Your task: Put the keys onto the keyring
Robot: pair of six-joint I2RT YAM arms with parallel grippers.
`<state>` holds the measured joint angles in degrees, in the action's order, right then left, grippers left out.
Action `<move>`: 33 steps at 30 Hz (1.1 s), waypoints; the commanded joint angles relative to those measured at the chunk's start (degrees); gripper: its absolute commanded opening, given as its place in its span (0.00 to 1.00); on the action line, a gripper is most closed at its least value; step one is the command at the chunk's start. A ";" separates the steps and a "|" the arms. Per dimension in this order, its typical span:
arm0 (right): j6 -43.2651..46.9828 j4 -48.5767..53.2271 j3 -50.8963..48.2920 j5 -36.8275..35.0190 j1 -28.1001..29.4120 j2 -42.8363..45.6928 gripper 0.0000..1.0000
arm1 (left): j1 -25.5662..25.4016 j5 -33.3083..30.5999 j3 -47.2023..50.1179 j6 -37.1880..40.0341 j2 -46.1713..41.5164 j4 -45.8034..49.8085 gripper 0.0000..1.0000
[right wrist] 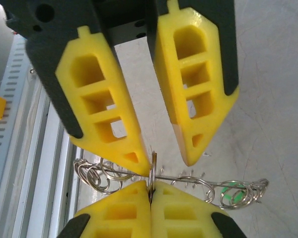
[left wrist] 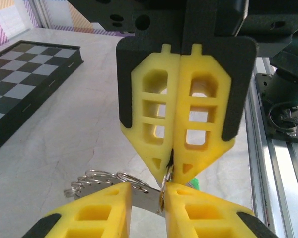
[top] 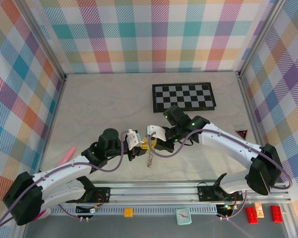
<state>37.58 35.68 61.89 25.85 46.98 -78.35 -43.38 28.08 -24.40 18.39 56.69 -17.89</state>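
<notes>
The keyring, a flat silver band strung with small wire loops, hangs in the air between both grippers. My right gripper is shut on one upright loop of it. The left gripper faces it from the left, open, with one fingertip touching that loop. In the left wrist view the band crosses the gap of my left gripper, below the shut right gripper. A key's green head hangs among the loops, also green behind the right fingertip. From above, the bundle dangles under the meeting grippers.
A black-and-white checkerboard lies at the back right. A pink pen sits at the left, a red triangle at the right. The metal rail runs along the front, with a small clock and red bricks below it.
</notes>
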 commanded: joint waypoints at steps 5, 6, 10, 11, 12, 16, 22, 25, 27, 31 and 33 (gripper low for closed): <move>1.36 0.03 2.73 2.16 1.18 0.00 0.00 | -0.07 2.95 -2.26 1.38 1.50 0.49 0.13; 1.11 -0.31 2.67 2.60 1.31 0.03 0.00 | -0.06 3.04 -2.28 1.51 1.46 0.49 0.09; -1.08 -5.12 -0.66 3.11 1.03 2.78 0.11 | -0.08 3.21 -1.73 2.01 0.37 0.58 0.00; -1.94 -6.98 -2.08 3.09 0.65 3.90 0.17 | -0.13 3.21 -1.34 1.92 -0.02 0.30 0.00; -2.98 -9.10 -3.69 3.67 0.05 5.13 0.22 | -0.09 3.08 -0.75 1.81 -0.54 -0.50 0.00; -7.78 -16.30 -9.39 10.01 -3.90 8.15 0.31 | -0.13 3.04 3.21 -2.23 -1.42 -9.76 0.00; -13.03 -25.39 -14.95 13.09 -5.23 7.41 0.35 | -0.13 3.65 6.67 -6.43 0.07 -20.13 0.00; -14.09 -27.16 -15.79 13.45 -5.28 6.41 0.34 | -0.11 3.98 7.07 -6.84 0.72 -21.48 0.00; -14.33 -28.05 -16.31 13.55 -5.23 6.29 0.32 | -0.13 4.09 7.39 -7.12 1.08 -22.60 0.00; -14.38 -28.15 -16.46 14.56 -5.32 5.59 0.26 | -0.07 4.01 8.05 -7.68 1.92 -24.70 0.00; -14.25 -27.94 -16.47 14.73 -5.32 5.23 0.23 | -0.13 4.00 8.32 -8.00 2.11 -25.73 0.00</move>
<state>23.79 9.69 45.98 37.69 41.63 -72.31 -43.38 30.55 -16.64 11.33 58.63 -37.12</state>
